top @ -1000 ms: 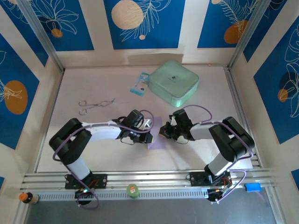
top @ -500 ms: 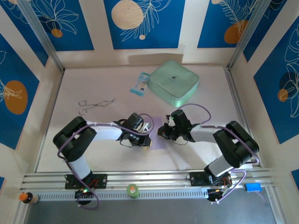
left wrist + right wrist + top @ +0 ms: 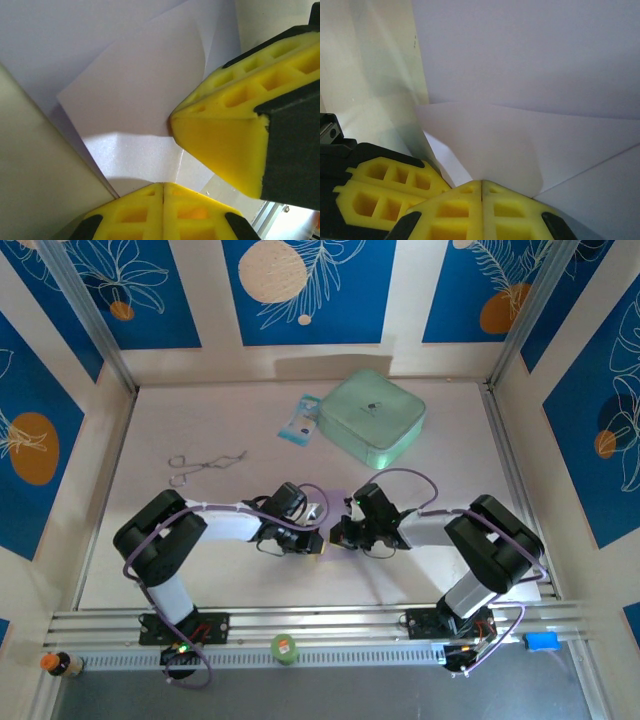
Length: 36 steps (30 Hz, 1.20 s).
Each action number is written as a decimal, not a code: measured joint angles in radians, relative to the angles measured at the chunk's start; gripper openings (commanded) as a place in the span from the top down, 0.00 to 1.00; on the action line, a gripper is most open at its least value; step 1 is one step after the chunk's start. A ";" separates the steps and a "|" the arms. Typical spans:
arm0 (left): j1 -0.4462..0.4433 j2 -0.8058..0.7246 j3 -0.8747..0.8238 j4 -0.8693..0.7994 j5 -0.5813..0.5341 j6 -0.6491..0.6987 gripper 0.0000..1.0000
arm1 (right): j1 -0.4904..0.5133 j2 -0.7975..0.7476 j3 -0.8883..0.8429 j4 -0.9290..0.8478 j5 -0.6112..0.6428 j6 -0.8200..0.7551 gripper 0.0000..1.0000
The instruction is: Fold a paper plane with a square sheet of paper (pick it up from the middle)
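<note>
The left tool [image 3: 163, 188] and the right tool [image 3: 481, 185], both closed on nothing, press the thin folded lavender paper sheet [image 3: 130, 90], probably to sharpen its crease.

Bright, even overhead light drops soft shadows beneath the left gripper [image 3: 318, 540] and right gripper [image 3: 338, 536]; close up, their yellow fingers [image 3: 145, 215] blur, with white glare beside the left's.

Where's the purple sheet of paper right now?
In the top view, the square sheet of paper lies centre-table where the left gripper and right gripper meet, on the near side of the mint-green case.
</note>
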<state>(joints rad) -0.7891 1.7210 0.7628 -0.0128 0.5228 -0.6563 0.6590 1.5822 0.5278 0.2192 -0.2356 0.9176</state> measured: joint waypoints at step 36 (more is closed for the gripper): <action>0.000 -0.058 0.125 -0.096 -0.065 0.021 0.87 | -0.074 -0.344 -0.038 -0.305 0.068 0.029 0.64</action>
<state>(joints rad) -0.7891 1.6627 0.8875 -0.1089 0.4576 -0.6357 0.5854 1.2381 0.4900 -0.0860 -0.1673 0.9470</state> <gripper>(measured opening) 0.124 0.308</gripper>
